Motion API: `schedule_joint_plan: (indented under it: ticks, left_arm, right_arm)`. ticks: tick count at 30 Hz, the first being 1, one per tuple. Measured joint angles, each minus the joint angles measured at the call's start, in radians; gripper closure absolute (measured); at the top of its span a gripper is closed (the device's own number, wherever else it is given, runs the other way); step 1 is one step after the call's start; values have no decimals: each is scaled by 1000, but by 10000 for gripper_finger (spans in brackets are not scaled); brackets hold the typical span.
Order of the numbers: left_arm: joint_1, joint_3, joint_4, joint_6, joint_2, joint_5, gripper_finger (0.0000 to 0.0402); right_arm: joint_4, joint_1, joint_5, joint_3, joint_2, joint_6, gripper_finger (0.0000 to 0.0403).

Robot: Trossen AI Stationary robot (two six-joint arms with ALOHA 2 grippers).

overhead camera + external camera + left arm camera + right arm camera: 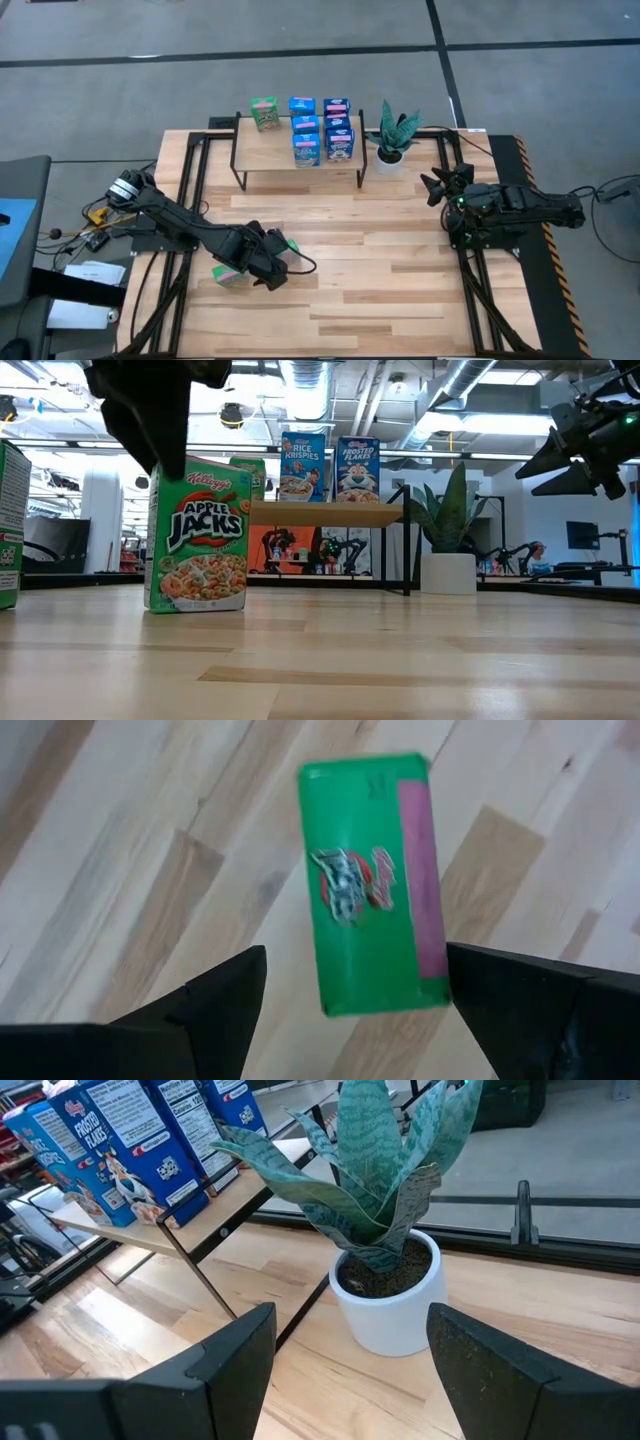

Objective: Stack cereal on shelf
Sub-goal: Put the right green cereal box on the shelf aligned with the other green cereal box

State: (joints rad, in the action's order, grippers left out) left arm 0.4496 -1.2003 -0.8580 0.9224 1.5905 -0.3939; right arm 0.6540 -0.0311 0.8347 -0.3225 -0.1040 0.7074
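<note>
As seen from above: left gripper (262, 262) spread over the table's near-left, just beside a green cardboard cereal box (228, 274); right gripper (437, 184) spread near the potted plant (393, 135).
Low view: green Apple Jacks box (196, 535) upright on the wooden tabletop (400, 660); blue boxes (303, 464) on the light-wood shelf (325, 513).
Left wrist view: fingers (220, 1005) apart, box top between them, untouched.

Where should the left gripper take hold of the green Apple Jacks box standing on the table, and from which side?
Grip the Apple Jacks box near its top, across its two broad printed faces, coming straight down from above. It stands upright and apart from other things, so the narrow top edge is exposed. The left gripper already hangs over it with fingers open, probably wide enough to straddle that thin dimension.
</note>
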Motion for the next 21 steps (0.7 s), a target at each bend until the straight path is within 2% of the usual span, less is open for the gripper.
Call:
schedule_joint_plan:
  ticks: [8,17,21]
  left_arm:
    - [0,2,9,-19,0,-15,127]
    - [-5,2,11,-54,-1,-23,225]
    - [-5,1,11,-36,-1,-20,255]
  right_arm:
    - [0,0,1,0,0,0,117]
    - [0,0,1,0,0,0,117]
    - [0,0,1,0,0,0,117]
